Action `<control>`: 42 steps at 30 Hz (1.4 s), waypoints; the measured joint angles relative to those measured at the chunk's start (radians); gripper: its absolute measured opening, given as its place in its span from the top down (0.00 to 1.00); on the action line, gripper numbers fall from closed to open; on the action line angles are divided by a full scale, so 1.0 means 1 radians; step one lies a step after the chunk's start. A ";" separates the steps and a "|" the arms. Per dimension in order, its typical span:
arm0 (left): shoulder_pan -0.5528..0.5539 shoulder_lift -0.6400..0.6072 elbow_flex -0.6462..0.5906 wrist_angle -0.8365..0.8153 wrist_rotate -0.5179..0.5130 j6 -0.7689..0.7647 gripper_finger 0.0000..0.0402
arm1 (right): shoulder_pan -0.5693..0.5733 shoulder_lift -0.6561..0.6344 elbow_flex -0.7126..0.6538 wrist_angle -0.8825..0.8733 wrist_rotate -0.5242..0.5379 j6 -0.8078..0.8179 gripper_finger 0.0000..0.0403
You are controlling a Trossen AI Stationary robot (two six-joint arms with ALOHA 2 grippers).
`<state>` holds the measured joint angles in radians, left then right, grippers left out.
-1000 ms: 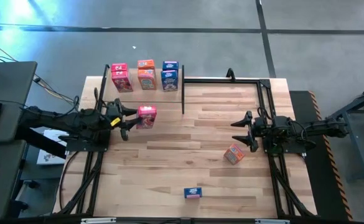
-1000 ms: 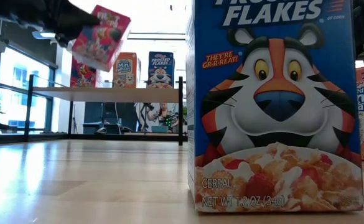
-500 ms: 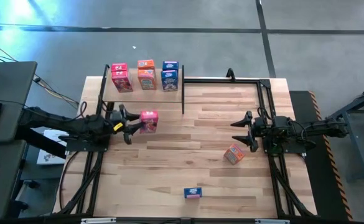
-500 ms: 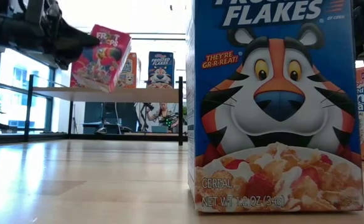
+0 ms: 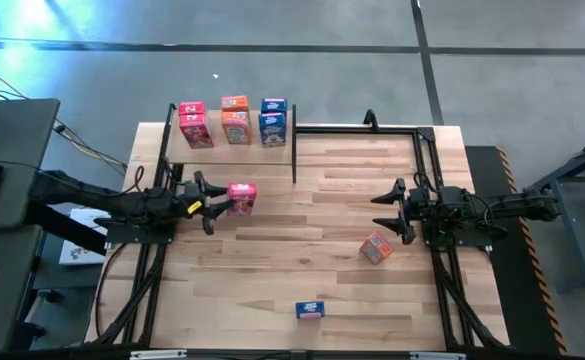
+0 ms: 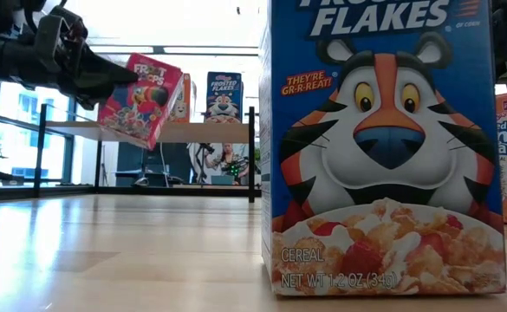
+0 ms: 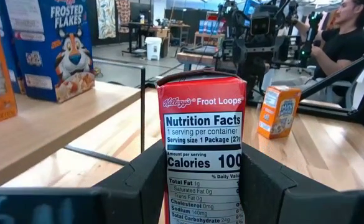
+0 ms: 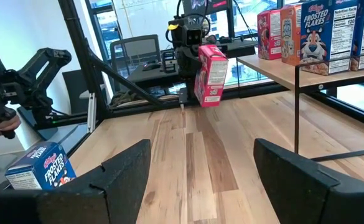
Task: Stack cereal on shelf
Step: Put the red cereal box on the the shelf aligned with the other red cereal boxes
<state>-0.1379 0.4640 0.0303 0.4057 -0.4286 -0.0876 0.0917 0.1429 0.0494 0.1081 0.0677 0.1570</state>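
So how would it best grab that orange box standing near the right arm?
Probably from above, fingers across the two narrow sides of the orange box. It stands upright and skewed on the table, so the right gripper would turn to match.

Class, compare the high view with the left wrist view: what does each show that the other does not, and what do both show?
Only the high view: the blue box alone at the table's near edge, and three pairs of boxes side by side on the shelf. Only the left wrist view: the nutrition label on the pink box, and a person beyond the table. Both: the left end effector holding that pink box, and the orange box on the table.
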 joint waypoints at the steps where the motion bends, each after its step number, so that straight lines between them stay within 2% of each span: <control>1: 0.000 0.015 0.000 0.021 0.000 0.006 0.61 | 0.000 0.000 0.000 0.000 0.000 0.000 0.31; 10: 0.000 0.156 0.000 0.248 -0.003 0.047 0.61 | 0.000 0.000 0.000 0.000 0.000 0.000 0.31; 25: 0.000 0.481 0.004 0.541 -0.010 0.047 0.61 | 0.000 0.000 0.000 0.000 0.000 0.000 0.31; 35: 0.000 0.684 0.005 0.588 -0.035 0.011 0.61 | 0.000 0.000 0.001 0.000 0.000 0.000 0.31; 42: 0.000 0.761 0.005 0.588 -0.053 -0.010 0.61 | 0.000 0.000 0.001 0.000 0.000 0.000 0.31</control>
<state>-0.1379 1.2248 0.0357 0.9939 -0.4817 -0.0973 0.0914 0.1429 0.0502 0.1078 0.0677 0.1570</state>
